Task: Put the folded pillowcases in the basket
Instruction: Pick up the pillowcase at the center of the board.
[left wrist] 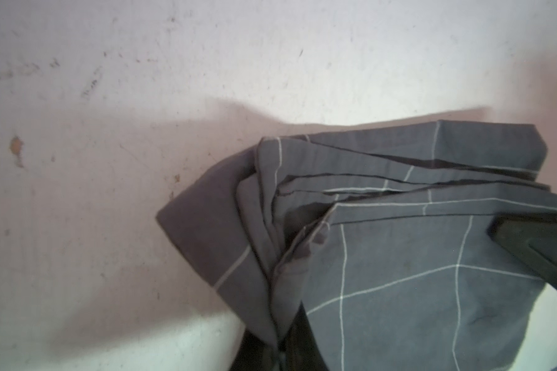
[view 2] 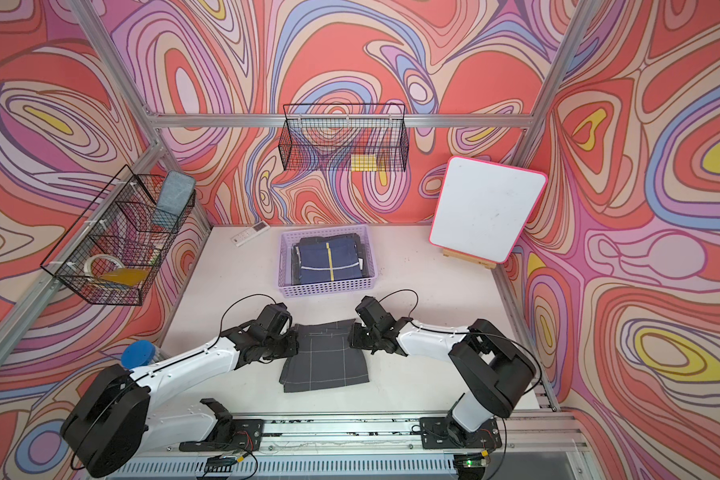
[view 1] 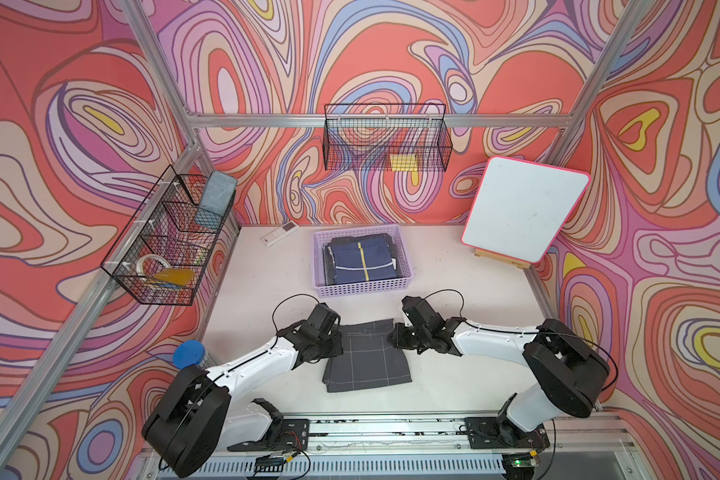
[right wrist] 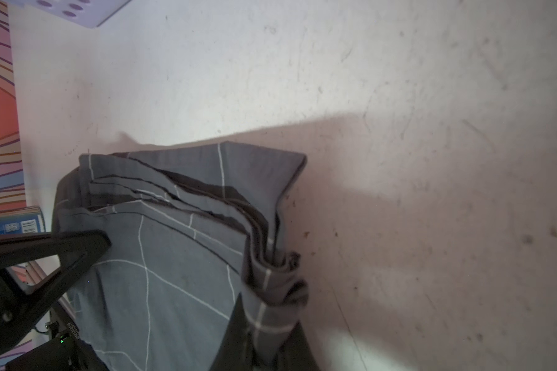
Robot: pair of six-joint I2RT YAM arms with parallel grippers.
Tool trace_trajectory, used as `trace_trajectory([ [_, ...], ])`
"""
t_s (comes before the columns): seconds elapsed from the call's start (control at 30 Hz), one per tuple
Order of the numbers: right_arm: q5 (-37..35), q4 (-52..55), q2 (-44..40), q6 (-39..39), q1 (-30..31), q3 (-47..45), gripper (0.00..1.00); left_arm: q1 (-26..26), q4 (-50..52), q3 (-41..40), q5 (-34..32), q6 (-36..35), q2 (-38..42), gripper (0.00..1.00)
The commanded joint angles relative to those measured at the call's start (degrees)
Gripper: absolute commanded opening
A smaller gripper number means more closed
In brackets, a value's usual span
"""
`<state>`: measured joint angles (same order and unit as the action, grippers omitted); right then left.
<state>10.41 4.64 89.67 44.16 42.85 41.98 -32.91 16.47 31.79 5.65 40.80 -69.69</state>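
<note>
Both top views look steeply down onto the whole table; each wrist view looks closely past its fingers across the shared pillowcase.

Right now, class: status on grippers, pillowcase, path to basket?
Left gripper, right gripper shut on pillowcase, opposite edges. Pillowcase on table, outside basket. Basket holds navy cloth.

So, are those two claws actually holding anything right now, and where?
Yes: the folded grey checked pillowcase. The left gripper pinches its left edge, and the right gripper its right edge.
</note>
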Motion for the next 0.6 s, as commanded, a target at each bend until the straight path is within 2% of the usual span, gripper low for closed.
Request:
trace_trajectory([
  [0.0,-1.4,-0.8,-2.2,-1.6,0.4,0.7,0.0,0.3,-0.8,0.6,0.8,-2.0,2.5,0.0],
  [0.57,-11.6,8.2,-9.8,-10.4,0.0,10.5,0.0,1.3,3.4,12.9,-2.8,-6.5,4.2,0.0],
])
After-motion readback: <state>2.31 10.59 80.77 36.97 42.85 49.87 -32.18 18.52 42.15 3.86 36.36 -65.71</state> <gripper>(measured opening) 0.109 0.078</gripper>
